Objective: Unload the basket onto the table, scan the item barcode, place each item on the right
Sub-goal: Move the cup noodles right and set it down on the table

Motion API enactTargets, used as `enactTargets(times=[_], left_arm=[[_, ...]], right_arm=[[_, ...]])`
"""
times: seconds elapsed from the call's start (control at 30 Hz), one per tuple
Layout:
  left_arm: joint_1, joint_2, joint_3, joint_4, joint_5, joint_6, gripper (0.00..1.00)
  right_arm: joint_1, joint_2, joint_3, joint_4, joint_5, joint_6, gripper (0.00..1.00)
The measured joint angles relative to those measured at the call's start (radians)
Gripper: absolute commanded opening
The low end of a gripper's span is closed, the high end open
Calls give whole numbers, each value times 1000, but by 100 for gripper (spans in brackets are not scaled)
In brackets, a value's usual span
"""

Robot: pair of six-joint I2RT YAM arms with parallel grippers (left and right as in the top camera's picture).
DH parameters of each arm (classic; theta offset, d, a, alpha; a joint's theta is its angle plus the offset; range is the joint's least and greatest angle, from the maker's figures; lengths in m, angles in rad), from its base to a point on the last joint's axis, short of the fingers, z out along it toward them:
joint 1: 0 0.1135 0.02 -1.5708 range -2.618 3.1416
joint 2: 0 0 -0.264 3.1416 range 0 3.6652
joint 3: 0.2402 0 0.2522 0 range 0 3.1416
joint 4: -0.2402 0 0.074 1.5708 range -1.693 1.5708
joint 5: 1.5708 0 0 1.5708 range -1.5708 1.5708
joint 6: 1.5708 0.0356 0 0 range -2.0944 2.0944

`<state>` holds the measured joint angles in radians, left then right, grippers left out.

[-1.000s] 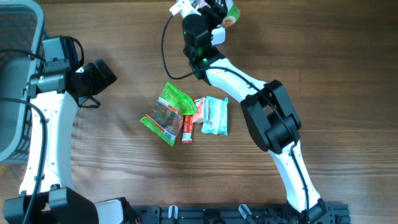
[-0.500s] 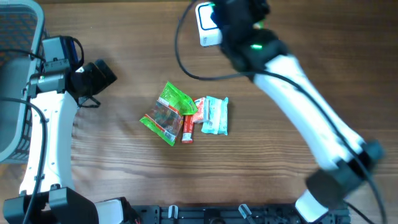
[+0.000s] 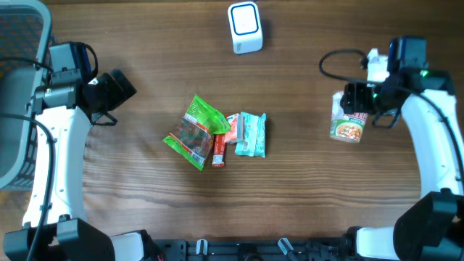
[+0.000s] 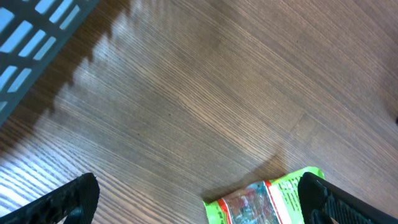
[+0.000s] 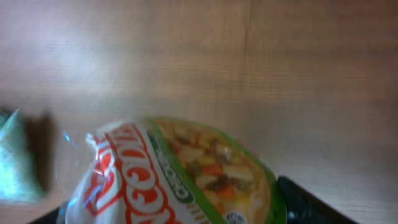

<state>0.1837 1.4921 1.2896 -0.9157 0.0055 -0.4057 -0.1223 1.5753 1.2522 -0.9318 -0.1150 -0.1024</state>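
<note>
Overhead, the right gripper (image 3: 359,101) sits at the right side of the table (image 3: 145,210), its jaws clamped on the top edge of a noodle packet (image 3: 347,127). The packet lies face up and reaches from the fingers toward the robot's side, though I cannot tell whether it touches the wood. The white scanner (image 3: 245,27) stands at the far edge, well apart from the packet and to its left. A black cable (image 3: 328,61) loops off the right wrist. In the middle of the table lies a small heap: a green bag (image 3: 194,130), a red packet (image 3: 220,149) touching it, and a pale blue packet (image 3: 250,135) just beside that. The left gripper (image 3: 118,92) hangs over the left side near a grey basket (image 3: 16,109), jaws spread wide with nothing in them, well apart from the heap. Next, the left wrist view shows two dark fingertips (image 4: 69,199) in the bottom corners, far from each other with bare wood between them. One end of the green bag (image 4: 267,200) pokes in at the bottom edge, closer to the finger at the lower right, and the basket (image 4: 37,31) crosses the upper left corner. Last, the right wrist view is blurred. The noodle packet (image 5: 186,180) fills the lower middle, with red lettering on white and a green-rimmed picture of food, and one dark finger (image 5: 308,202) presses against its lower right side. A pale green shape at the left edge is too blurred to name.
</note>
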Motion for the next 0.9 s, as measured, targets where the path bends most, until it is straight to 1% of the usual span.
enactTargets(times=[0.03, 0.07, 0.13, 0.2, 0.23, 0.4, 0.47, 0.53, 0.57, 0.6, 0.63, 0.67, 0.73, 0.8, 0.9], left_arm=[[0, 0, 0, 0, 0, 0, 100], [0, 0, 0, -1, 1, 0, 100], [0, 0, 0, 0, 0, 0, 100], [0, 0, 0, 0, 0, 0, 100], [0, 0, 0, 0, 0, 0, 100], [0, 0, 0, 0, 0, 0, 100], [0, 0, 0, -1, 0, 0, 100], [0, 0, 0, 0, 0, 0, 100], [0, 0, 0, -1, 0, 0, 100], [0, 0, 0, 0, 0, 0, 100], [0, 0, 0, 0, 0, 0, 100], [0, 0, 0, 0, 0, 0, 100], [0, 0, 0, 0, 0, 0, 100], [0, 0, 0, 0, 0, 0, 100], [0, 0, 0, -1, 0, 0, 100]], right_arm=[[-2, 1, -72, 100, -2, -7, 52], [-1, 3, -129, 175, -2, -18, 56], [-1, 3, -211, 272, 3, -33, 83], [-1, 3, -242, 306, 8, -38, 95], [-1, 3, -246, 309, 9, -43, 100], [-1, 3, -246, 307, 11, -49, 100], [-1, 3, -208, 228, 10, -49, 100], [-1, 3, -89, 95, -34, -49, 98], [-1, 0, -43, 42, -89, -32, 90], [-1, 0, -37, 35, -110, -25, 81], [-1, 0, -36, 21, -168, -1, 75], [2, 0, -36, 11, -229, 20, 72], [25, 0, -36, 2, -304, 38, 69], [86, 0, -39, 21, -326, 56, 69], [192, -1, -99, 134, -261, 129, 69]])
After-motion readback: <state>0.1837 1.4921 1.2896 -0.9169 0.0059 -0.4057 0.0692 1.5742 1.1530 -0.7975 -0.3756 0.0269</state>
